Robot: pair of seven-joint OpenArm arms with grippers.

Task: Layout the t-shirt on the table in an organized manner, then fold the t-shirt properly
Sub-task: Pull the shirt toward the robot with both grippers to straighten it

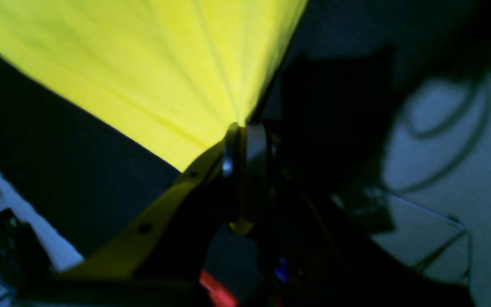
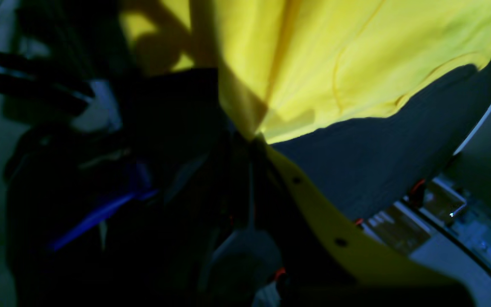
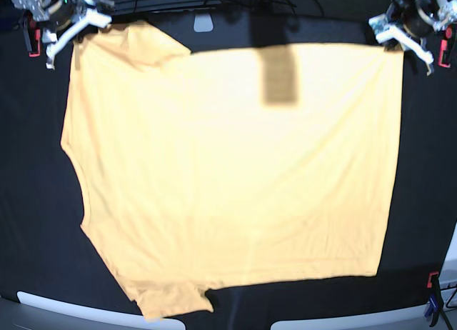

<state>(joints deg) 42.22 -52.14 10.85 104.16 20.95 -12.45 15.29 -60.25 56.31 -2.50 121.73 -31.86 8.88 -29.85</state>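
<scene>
t-shirt [image 3: 235, 173] lies spread nearly flat across the table [image 3: 32, 223], covering most of the black cloth in the base view. its long edge runs along the far side, a sleeve sticks out at the far corner on that view's left, and a second sleeve pokes out at the near edge, lower left. the neckline curves in along the left edge. a dark rectangular shadow falls on the cloth near the far edge, around the middle.

the right gripper [image 3: 77, 30] sits at the far corner on the base view's left, at the sleeve. in the right wrist view the fabric [image 2: 356, 64] gathers into a tight fan of creases that meets at the right gripper [image 2: 252, 138], whose fingers are pinched together on that bunched cloth.

the left gripper [image 3: 394, 41] is at the far corner on the base view's right, at the hem corner. in the left wrist view the shirt [image 1: 143, 64] narrows to a point at the left gripper [image 1: 240, 128], and its two fingers [image 1: 228, 149] are pressed close with the fabric nipped between them.

a red-and-blue clamp [image 3: 433, 301] grips the table edge at the near right, and another red one [image 3: 30, 41] shows at the far left
</scene>
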